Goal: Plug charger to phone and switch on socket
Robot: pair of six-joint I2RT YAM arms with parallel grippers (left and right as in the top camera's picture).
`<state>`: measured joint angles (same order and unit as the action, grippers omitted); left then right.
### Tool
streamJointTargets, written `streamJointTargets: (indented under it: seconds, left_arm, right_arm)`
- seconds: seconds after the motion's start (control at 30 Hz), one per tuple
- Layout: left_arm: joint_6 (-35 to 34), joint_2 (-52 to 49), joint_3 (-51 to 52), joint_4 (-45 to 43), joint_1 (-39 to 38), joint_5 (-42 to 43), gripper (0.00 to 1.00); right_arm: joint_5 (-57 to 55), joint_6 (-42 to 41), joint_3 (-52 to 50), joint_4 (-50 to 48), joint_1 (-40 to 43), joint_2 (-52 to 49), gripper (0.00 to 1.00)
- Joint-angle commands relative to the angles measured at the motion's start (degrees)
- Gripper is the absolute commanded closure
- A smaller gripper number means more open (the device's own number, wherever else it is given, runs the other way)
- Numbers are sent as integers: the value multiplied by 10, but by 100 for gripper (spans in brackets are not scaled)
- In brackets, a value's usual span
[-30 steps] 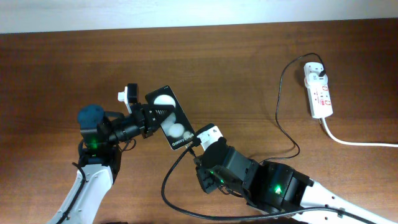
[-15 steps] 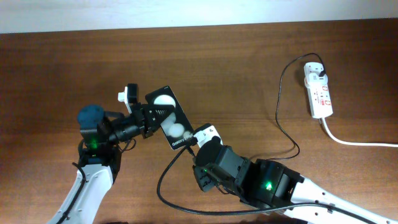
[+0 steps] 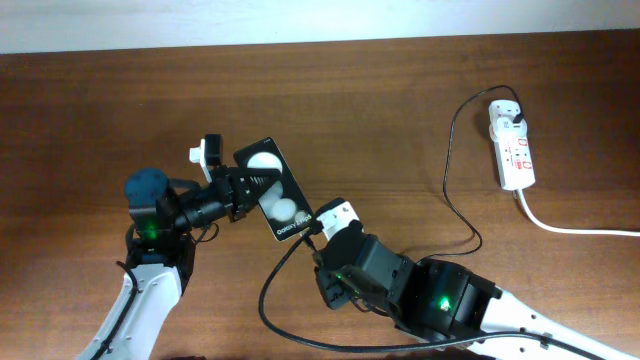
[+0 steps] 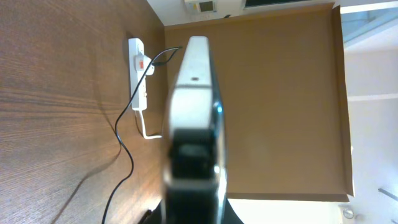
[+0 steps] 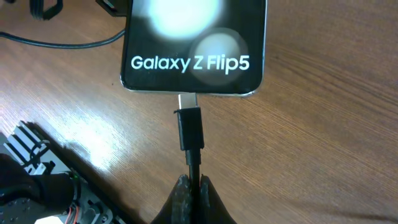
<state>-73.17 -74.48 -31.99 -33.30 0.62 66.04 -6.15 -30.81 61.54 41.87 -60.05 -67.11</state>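
My left gripper [image 3: 243, 186] is shut on the black phone [image 3: 276, 201] and holds it tilted above the table. In the left wrist view the phone [image 4: 196, 87] shows edge on. My right gripper [image 5: 191, 186] is shut on the thin black charger cable just behind its connector [image 5: 189, 129]. The connector's metal tip sits at the middle of the phone's bottom edge [image 5: 193, 62], at its port. In the overhead view my right gripper [image 3: 317, 231] is right at the phone's lower end. The white socket [image 3: 512, 148] lies far right, with the charger's black plug [image 3: 517, 122] in it.
The charger cable [image 3: 455, 205] runs from the socket across the table and loops under my right arm. A thick white cord [image 3: 575, 229] leaves the socket toward the right edge. The socket also shows in the left wrist view [image 4: 137, 74].
My right arm shifted slightly left half a second ago and is back where it was a second ago. The cable loop moved with it. The left arm and phone have not moved.
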Motion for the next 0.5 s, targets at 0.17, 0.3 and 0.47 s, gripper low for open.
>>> streamJointTargets:
  seconds: [0.17, 0.3, 0.47]
  left_arm:
    - [-12, 4, -7, 64, 3, -5, 100]
    - [-12, 4, -7, 87, 3, -14, 100]
    - [-12, 4, -7, 85, 3, -18, 100]
  right_arm:
    - [-1, 3, -2, -6, -3, -8, 96]
    - [-2, 4, -2, 4, -3, -9, 96]
    - [1, 3, -2, 23, -3, -9, 96]
